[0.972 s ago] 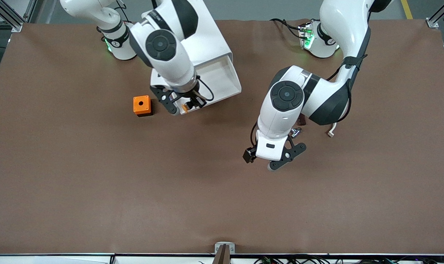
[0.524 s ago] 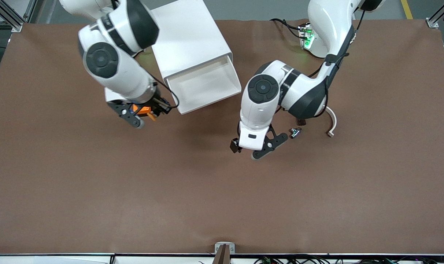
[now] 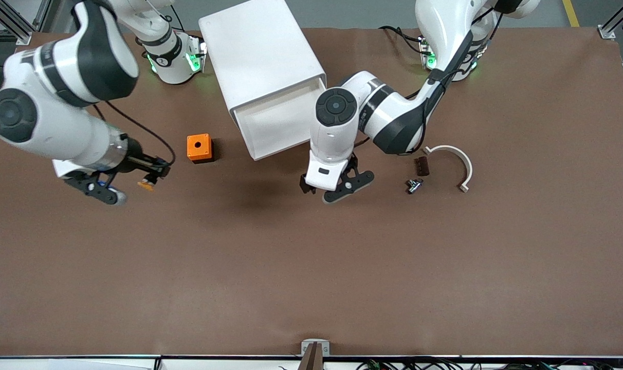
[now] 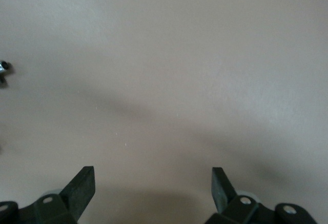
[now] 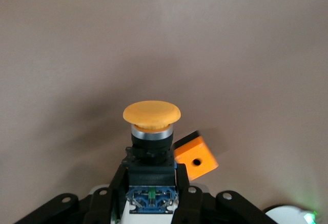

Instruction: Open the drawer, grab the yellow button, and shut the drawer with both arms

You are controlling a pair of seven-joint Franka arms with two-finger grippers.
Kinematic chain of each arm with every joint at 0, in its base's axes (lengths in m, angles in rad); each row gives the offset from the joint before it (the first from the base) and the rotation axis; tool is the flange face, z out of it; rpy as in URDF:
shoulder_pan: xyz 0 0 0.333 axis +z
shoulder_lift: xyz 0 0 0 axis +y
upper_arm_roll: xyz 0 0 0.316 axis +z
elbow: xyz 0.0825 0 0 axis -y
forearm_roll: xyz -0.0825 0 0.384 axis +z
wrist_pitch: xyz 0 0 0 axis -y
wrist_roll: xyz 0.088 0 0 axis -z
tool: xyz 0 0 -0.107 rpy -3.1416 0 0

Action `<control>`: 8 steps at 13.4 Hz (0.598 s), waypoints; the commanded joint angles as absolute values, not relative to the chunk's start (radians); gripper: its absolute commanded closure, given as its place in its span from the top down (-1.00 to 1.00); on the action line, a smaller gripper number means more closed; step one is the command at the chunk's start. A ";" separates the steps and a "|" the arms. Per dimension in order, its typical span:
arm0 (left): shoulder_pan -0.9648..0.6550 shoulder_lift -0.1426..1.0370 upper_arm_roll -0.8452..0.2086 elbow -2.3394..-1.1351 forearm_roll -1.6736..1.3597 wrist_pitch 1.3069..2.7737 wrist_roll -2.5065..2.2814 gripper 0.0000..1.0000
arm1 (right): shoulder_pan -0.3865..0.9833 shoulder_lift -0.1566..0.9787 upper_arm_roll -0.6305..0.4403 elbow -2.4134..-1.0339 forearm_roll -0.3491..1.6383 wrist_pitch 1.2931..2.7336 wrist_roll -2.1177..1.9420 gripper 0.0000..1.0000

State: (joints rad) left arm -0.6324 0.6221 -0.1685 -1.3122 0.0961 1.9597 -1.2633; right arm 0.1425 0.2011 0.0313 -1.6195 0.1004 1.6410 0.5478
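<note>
Brown surface (image 3: pixel 311 267) spans the frame; grey floor shows along its top edge. Right gripper (image 3: pixel 129 185), jaws clamped on the button (image 5: pixel 151 126), hangs over the surface near the orange cube (image 3: pixel 199 148). Left gripper (image 3: pixel 334 187), jaws wide and empty, hovers in front of the open drawer (image 3: pixel 283 123) of the white cabinet (image 3: pixel 260 51).

A wide tabletop (image 3: pixel 311 267) is covered by a brown, matte sheet with faint creases. Soft, even light is cast from above, and blurred shadows are thrown on the brown surface. Grey floor (image 3: pixel 352 13) is seen past the tabletop's edge at the robots' end, with a yellow line (image 3: pixel 571 13) painted on it. Aluminium frame profiles (image 3: pixel 617 23) are set at the corners there. A small metal bracket (image 3: pixel 315 348) is fixed at the edge nearest the front camera, beside loose cables (image 3: pixel 394 365).
</note>
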 commanded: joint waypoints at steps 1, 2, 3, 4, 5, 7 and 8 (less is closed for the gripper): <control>-0.643 0.594 -0.207 -1.356 0.109 1.954 -1.281 0.99 | 0.034 0.207 0.054 -1.626 0.071 1.673 0.370 -0.96; -0.643 0.595 -0.221 -1.359 0.109 1.954 -1.282 0.99 | 0.002 0.225 0.054 -1.626 0.060 1.693 0.317 -0.96; -0.644 0.595 -0.241 -1.359 0.106 1.953 -1.284 0.99 | -0.029 0.242 0.054 -1.626 0.058 1.709 0.270 -0.96; -0.644 0.595 -0.253 -1.361 0.106 1.953 -1.296 0.99 | -0.055 0.258 0.052 -1.626 0.054 1.727 0.227 -0.96; -0.644 0.595 -0.265 -1.362 0.106 1.945 -1.311 0.99 | -0.081 0.276 0.054 -1.626 0.035 1.742 0.188 -0.96; -0.644 0.597 -0.291 -1.365 0.100 1.924 -1.334 0.99 | -0.115 0.325 0.054 -1.626 0.011 1.801 0.120 -0.96; -0.647 0.597 -0.299 -1.365 0.081 1.915 -1.348 0.99 | -0.129 0.346 0.054 -1.625 0.000 1.821 0.097 -0.96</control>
